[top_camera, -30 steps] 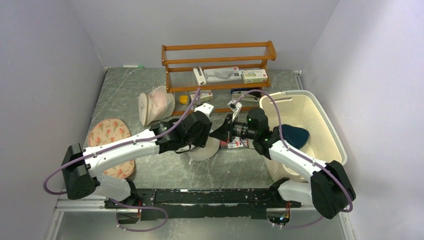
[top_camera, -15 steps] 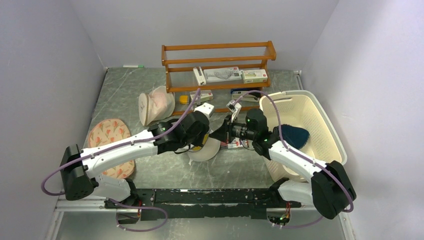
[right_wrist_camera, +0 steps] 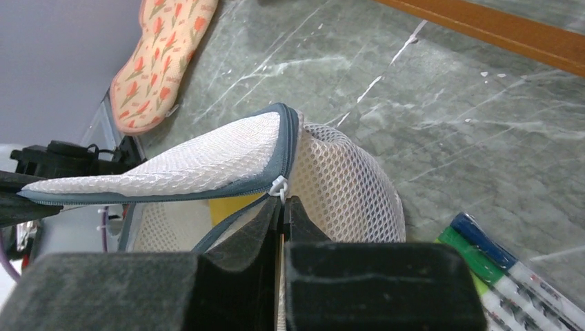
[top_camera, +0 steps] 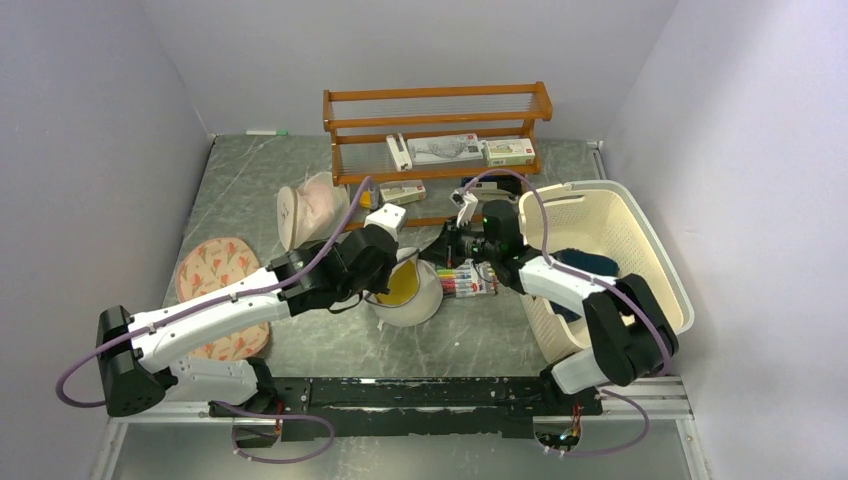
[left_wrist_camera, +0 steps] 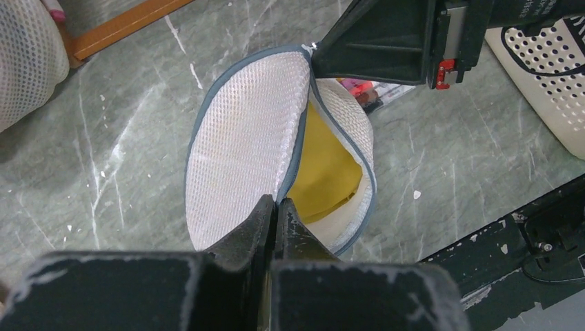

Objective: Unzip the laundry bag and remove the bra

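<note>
Laundry bag [top_camera: 410,293] at centre of the top view, resting on the table [top_camera: 480,330], upper mesh face lifted like a lid and grey-blue rim parted along most of the visible side. Bra [left_wrist_camera: 324,172] showing mustard-yellow in the gap, not yet out.

Stretched between two grippers, evidently to keep the rim taut for the zip's travel. Pinched at the lower edge of the left wrist view by the left gripper [left_wrist_camera: 277,205], jaws fully closed on mesh and zip tape, judged the anchor. Caught at the far edge by the right gripper [right_wrist_camera: 283,203], jaws pressed together, apparently on the white zip pull [right_wrist_camera: 278,185].

Flanked by a pack of markers [top_camera: 467,282] just to the right, with a cream basket [top_camera: 640,250] beyond.

Reached from lower left by the left arm, stretched long and diagonal, wrist tipped down. Met from the right by the right arm, folded sharply at the elbow, forearm running leftward past the basket's front.
</note>
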`<action>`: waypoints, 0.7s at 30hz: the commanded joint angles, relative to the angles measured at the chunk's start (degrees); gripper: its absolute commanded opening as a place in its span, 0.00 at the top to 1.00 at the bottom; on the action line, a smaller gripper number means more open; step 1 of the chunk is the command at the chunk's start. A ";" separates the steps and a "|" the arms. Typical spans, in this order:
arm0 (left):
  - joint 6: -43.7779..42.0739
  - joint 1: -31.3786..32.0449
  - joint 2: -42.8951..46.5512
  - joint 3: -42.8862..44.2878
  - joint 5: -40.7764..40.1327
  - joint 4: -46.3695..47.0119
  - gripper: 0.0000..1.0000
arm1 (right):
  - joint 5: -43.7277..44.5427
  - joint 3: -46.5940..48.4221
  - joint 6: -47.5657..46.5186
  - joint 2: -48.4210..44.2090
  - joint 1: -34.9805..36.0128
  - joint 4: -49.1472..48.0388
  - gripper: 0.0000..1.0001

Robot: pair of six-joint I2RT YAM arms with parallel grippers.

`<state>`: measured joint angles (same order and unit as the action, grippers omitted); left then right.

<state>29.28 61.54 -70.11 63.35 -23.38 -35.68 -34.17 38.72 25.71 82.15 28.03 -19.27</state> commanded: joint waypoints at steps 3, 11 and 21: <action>1.85 -0.28 2.81 -1.09 -2.16 -2.67 0.93 | -1.18 1.58 -0.78 2.26 -1.49 -1.82 1.00; 2.12 -0.28 1.34 -0.42 -2.26 -2.00 0.72 | -5.48 -2.87 1.08 -5.39 -1.09 -3.26 1.00; 0.23 -0.23 -1.39 2.34 3.76 2.00 0.34 | -5.25 -4.83 3.30 -14.46 1.56 -0.29 1.00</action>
<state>30.37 61.43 -70.13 62.98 -22.31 -36.25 -38.39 34.74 27.55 70.13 28.34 -19.53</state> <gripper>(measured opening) 0.604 0.008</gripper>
